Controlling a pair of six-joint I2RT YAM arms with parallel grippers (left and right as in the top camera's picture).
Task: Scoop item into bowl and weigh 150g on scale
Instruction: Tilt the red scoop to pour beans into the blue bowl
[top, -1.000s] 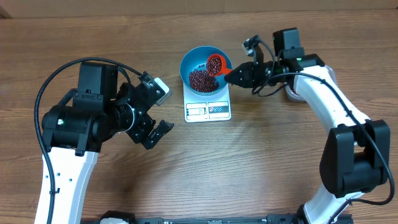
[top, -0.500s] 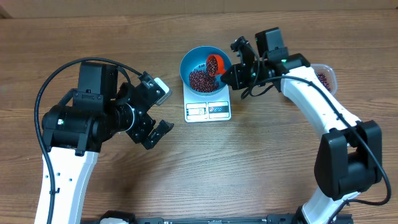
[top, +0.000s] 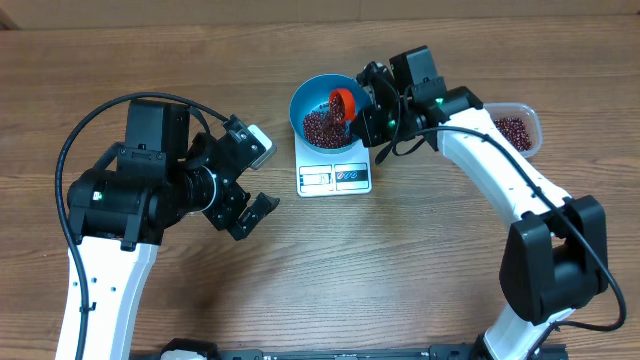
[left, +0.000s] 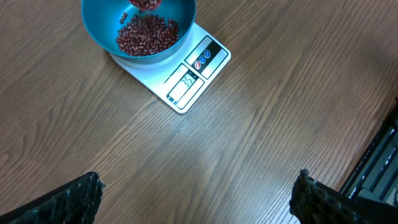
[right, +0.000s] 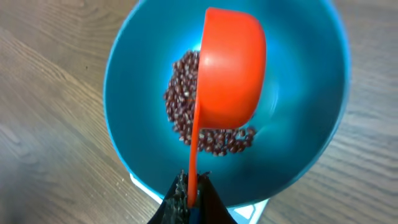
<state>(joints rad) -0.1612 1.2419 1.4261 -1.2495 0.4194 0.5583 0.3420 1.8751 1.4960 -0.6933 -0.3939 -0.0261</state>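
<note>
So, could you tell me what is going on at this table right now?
The right hand holds an orange scoop tipped over the blue bowl, which sits on the white scale. Red-brown beans are piled in the bowl. The left hand hangs open off to the side, holding nothing. A clear tub holds more beans.

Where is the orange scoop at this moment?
In the overhead view the orange scoop is tipped on its side above the blue bowl, which sits on the scale; the right gripper holds its handle from the bowl's right.
</note>
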